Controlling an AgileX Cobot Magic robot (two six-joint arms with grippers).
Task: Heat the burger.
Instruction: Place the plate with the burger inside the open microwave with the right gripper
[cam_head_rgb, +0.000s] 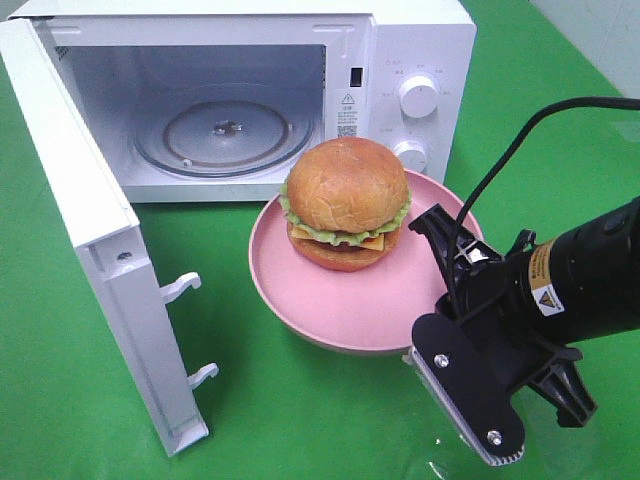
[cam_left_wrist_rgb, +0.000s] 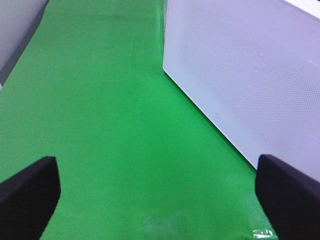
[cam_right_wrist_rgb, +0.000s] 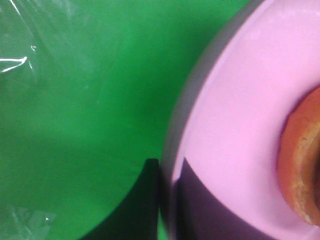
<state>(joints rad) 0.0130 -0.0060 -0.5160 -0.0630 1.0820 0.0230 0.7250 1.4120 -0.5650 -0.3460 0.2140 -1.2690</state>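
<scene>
While my right hand (cam_right_wrist_rgb: 169, 170) pinches the plate, step: I think this is the carrying part, taking the burger to the microwave.
Right hand: closed tight on the rim of the pink plate (cam_head_rgb: 340, 320), with one finger on each side of the rim.
Left hand (cam_left_wrist_rgb: 157, 200): spread as wide as it goes and holding nothing, over the green bench (cam_head_rgb: 300, 420) near the white microwave.
Burger (cam_head_rgb: 346, 205): it sits upright on the plate, bun on top. I do not touch it, only the plate.
Plate: just in front of the microwave (cam_head_rgb: 420, 60). I cannot tell if it rests on the bench or is a bit off it.
Door (cam_head_rgb: 90, 230): swung wide open.
Glass tray (cam_head_rgb: 225, 135): inside the microwave, with nothing on it.
Left to do: the burger is not inside yet, so no heating can start.
Next move: I think I must lift the plate a little, hold it flat, slide it through the opening and set it on the glass tray.
Watch out: I hold only one edge, so the plate could tip and the burger could slide off.
After that: let go, pull my hand out, shut the door, turn a knob (cam_head_rgb: 418, 95).
</scene>
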